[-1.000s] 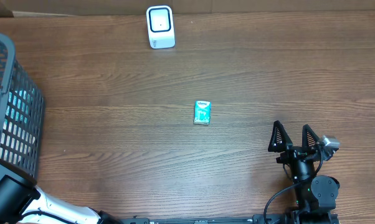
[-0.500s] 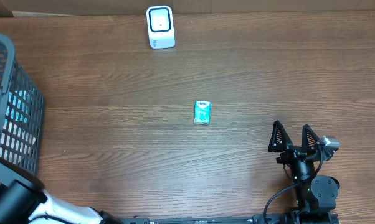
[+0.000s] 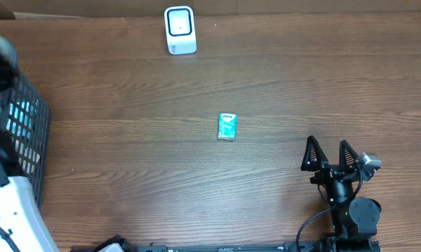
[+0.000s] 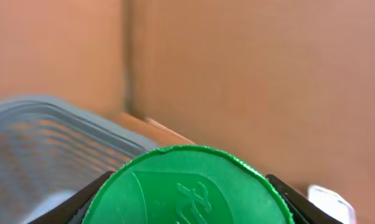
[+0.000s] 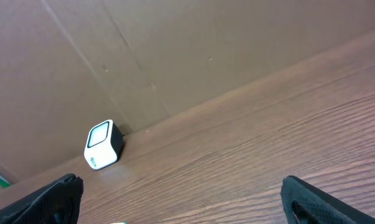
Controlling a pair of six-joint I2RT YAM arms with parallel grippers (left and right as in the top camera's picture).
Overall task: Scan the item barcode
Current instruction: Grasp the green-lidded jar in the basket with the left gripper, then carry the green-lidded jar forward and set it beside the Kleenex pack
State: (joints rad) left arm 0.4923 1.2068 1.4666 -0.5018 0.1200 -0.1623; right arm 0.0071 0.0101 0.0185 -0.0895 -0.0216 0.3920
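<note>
My left gripper (image 4: 189, 208) pinches a green-lidded container (image 4: 187, 180), its round lid touching both fingers. My right gripper (image 3: 329, 154) stands spread wide over the table (image 3: 196, 189), well apart.

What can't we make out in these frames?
Green-lidded item: left wrist view, body and barcode cut off by bottom edge.
Basket contents: overhead, blurred left arm and mesh hide them.
Tissue pack: overhead, print too small to read.
</note>
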